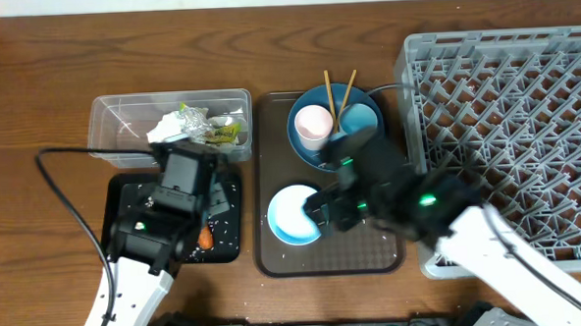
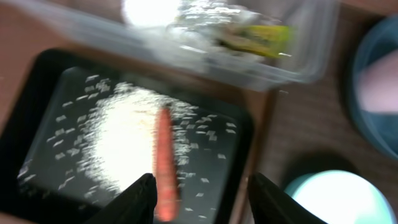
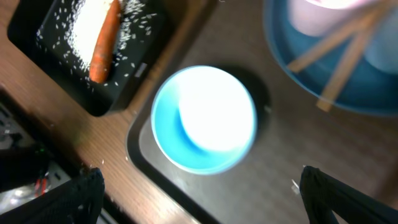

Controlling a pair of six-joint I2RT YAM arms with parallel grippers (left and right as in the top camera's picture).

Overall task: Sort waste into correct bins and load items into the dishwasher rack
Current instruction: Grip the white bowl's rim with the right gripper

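Over black tray (image 2: 38, 87) | left gripper (image 2: 205, 202), jaws apart | right gripper (image 3: 208, 199) over bowl (image 3: 205, 118)

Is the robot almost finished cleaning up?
About halfway. Done: paper and wrapper sit in the clear box; carrot and rice lie in the black tray. In hand: nothing; the open right pincer hovers over the bowl. To do: bowl, blue plate, pinkish cup, light blue cup and chopsticks are outside the rack.

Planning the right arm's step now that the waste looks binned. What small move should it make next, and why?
Probably lower the right gripper onto the rim of the light blue bowl and close. Its fingers are spread wide over the bowl, holding nothing, and the carrot and rice already lie in the black tray, so the dishes come next.
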